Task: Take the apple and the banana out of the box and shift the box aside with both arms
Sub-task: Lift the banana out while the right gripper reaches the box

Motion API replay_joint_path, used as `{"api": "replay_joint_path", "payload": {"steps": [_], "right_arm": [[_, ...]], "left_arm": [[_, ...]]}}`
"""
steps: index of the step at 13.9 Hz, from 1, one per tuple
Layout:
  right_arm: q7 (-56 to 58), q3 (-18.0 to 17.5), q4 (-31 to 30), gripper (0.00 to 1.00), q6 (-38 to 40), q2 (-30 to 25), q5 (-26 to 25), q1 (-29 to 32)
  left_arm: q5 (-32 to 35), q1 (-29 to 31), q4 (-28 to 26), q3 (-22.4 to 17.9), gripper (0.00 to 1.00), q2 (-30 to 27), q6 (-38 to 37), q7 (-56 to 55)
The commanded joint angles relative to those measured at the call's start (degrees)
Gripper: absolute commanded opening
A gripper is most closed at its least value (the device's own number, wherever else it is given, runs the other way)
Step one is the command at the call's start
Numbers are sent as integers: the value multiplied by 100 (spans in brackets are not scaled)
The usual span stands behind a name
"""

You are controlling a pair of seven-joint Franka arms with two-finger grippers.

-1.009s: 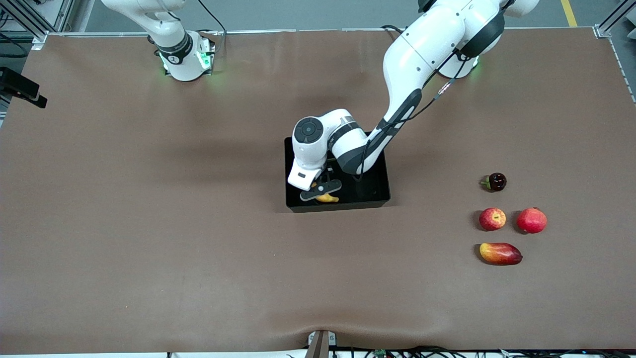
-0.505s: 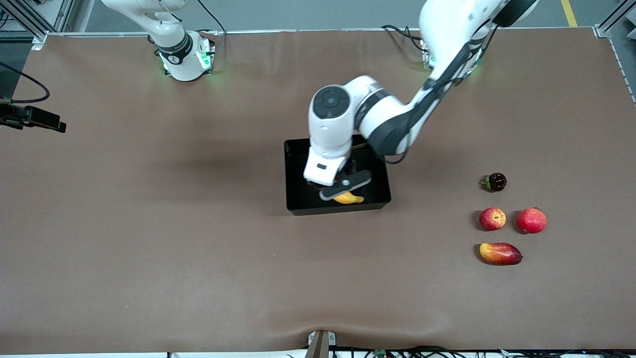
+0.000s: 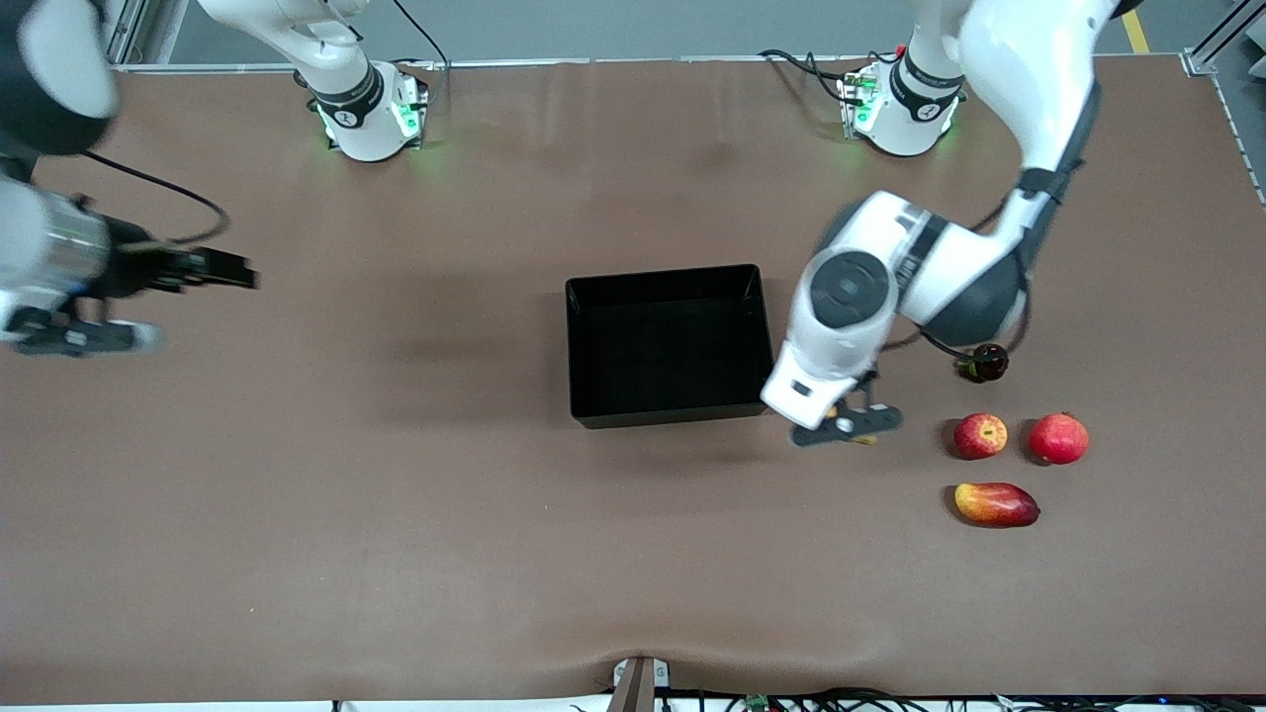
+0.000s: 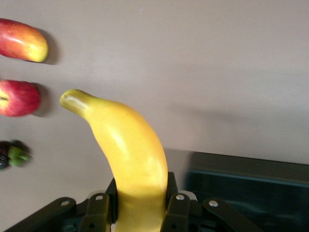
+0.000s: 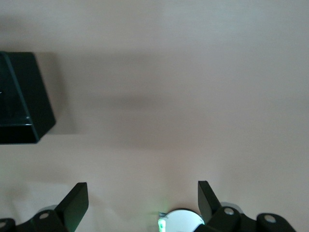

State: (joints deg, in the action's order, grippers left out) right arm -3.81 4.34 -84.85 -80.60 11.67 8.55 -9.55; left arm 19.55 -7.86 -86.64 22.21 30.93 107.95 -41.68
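Nearest the front camera lies the mango (image 3: 996, 504), at about four o'clock on the worktop (image 3: 396, 514). Just farther sit the apple (image 3: 980, 435) and the plain red fruit (image 3: 1058, 439). The left tool (image 3: 846, 427) is up over bare worktop between apple and box (image 3: 669, 343), clamped on the banana (image 4: 126, 154). The box sits empty at centre. The right tool (image 5: 142, 200) hangs wide open, holding nothing, over the nine o'clock end.

White arms (image 3: 1029, 59), dark grey joints, black cables, green-lit bases (image 3: 371, 124).
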Motion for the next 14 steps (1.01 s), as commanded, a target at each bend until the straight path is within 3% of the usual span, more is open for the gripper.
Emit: {"api": "replay_joint_path", "payload": {"steps": [1,6,10,14], "right_arm": [[-802,49,-22,100,-455,422,216,-790],[-1166,49,-181,100,-1834,1187,296,-1864],[-2097,58,-259,100,-2976,1855,287,-2628],[-2106,58,-909,100,-4129,1962,235,-2902]], "left_arm": [[258,275,-537,46,0,-80,252,475],[453,689,-968,29,0,430,1112,1188],[883,1058,-1206,11,0,703,1815,1679],[937,1542,-1601,11,0,739,2667,2252]]}}
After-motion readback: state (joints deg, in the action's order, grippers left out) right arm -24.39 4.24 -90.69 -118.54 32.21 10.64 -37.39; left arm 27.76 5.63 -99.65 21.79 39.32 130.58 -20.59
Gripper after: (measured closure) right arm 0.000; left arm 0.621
